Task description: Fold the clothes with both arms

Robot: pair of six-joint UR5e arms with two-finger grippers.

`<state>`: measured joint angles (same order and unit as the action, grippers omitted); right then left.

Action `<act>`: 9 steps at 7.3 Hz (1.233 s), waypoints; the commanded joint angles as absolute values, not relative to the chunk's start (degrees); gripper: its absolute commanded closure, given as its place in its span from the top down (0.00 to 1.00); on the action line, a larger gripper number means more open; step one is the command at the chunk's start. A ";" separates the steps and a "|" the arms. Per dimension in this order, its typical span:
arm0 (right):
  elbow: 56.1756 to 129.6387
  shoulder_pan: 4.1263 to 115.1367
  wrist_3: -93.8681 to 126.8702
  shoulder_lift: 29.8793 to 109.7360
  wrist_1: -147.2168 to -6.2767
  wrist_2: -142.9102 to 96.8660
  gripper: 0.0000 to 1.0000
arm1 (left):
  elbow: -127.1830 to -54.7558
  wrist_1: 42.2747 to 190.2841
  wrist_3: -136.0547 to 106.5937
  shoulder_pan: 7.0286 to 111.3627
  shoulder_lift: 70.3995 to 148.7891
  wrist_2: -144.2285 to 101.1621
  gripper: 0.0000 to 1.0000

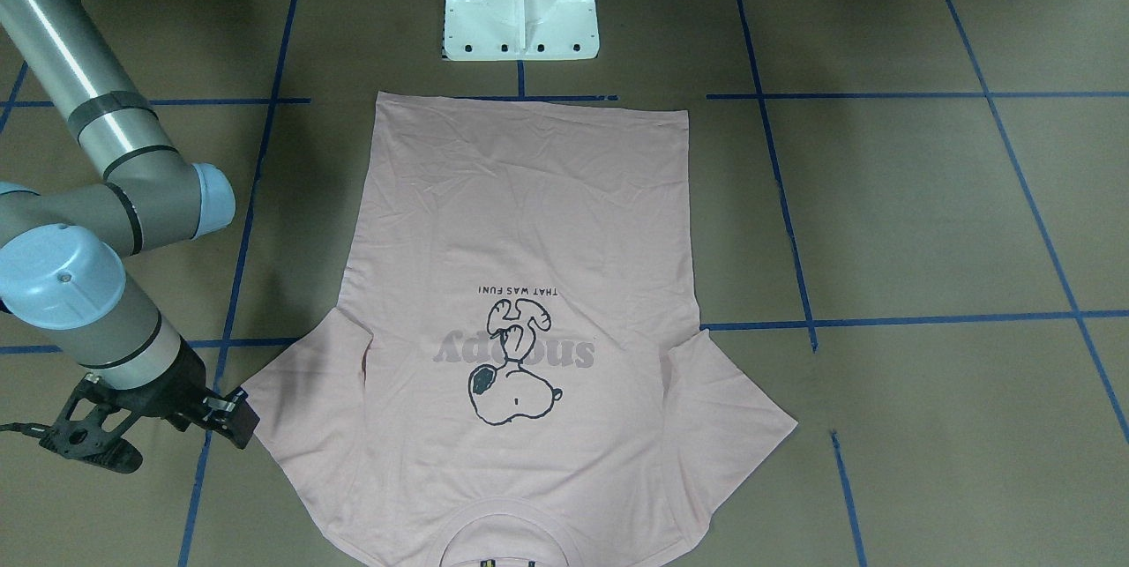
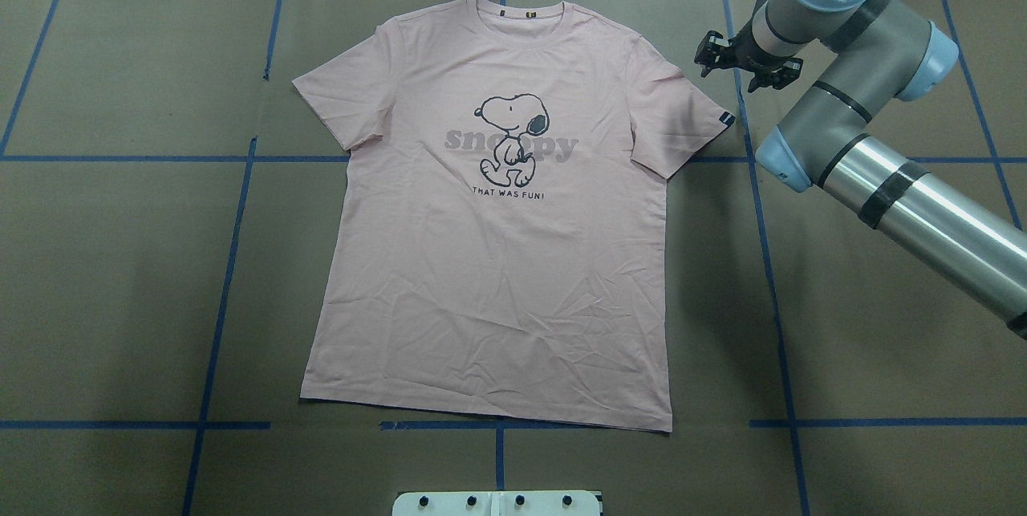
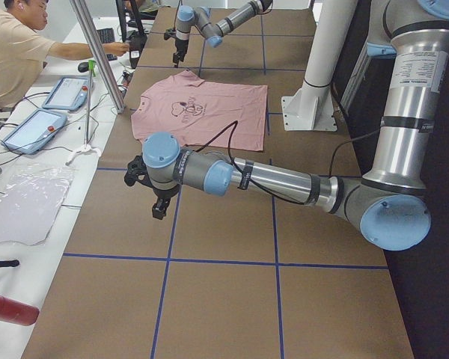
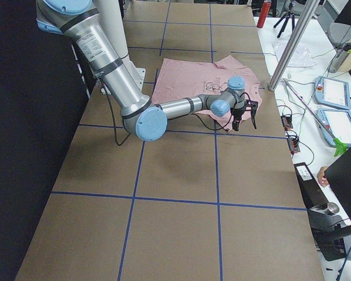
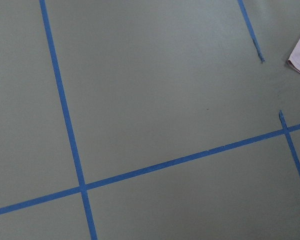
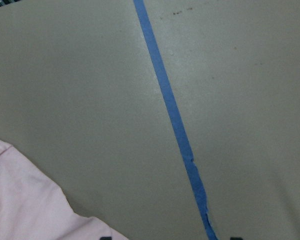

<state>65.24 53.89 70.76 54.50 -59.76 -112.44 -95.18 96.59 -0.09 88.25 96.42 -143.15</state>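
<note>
T-shirt (image 2: 497, 275): flat, print up, mid-tabletop (image 2: 120, 299); hem toward the near edge, collar at the far edge.
Handling: judged light, limp and quick to crease; pinch at the sleeve edges or shoulders and lift evenly.
Left gripper (image 3: 158, 209): hovers toward the left end, well apart from the shirt; whether it is spread cannot be told.
Right gripper (image 2: 742, 65): fingers spread, empty, just beside the tagged sleeve (image 2: 682, 115), near the far edge.
Containers: red bottle (image 3: 11, 309), off-table; contents hidden.

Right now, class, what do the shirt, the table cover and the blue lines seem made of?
Shirt: soft matte knit, probably cotton; fine creases. Table cover: dull brown paper or card, apparently; no shine. Blue lines: adhesive tape, seemingly; ragged torn ends.
</note>
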 commanded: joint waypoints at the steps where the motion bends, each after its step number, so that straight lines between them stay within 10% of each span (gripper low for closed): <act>1: 65.30 52.21 73.65 54.58 -59.77 -111.97 0.77 | -95.10 96.59 -0.09 88.24 96.42 -143.17 1.00; 6: 67.15 52.21 73.92 57.92 -60.20 -111.97 0.64 | -95.54 96.68 -0.18 88.24 96.42 -143.17 1.00; 9: 67.24 51.95 74.09 57.92 -60.21 -111.97 0.06 | -95.89 96.59 -0.18 88.24 96.42 -143.17 1.00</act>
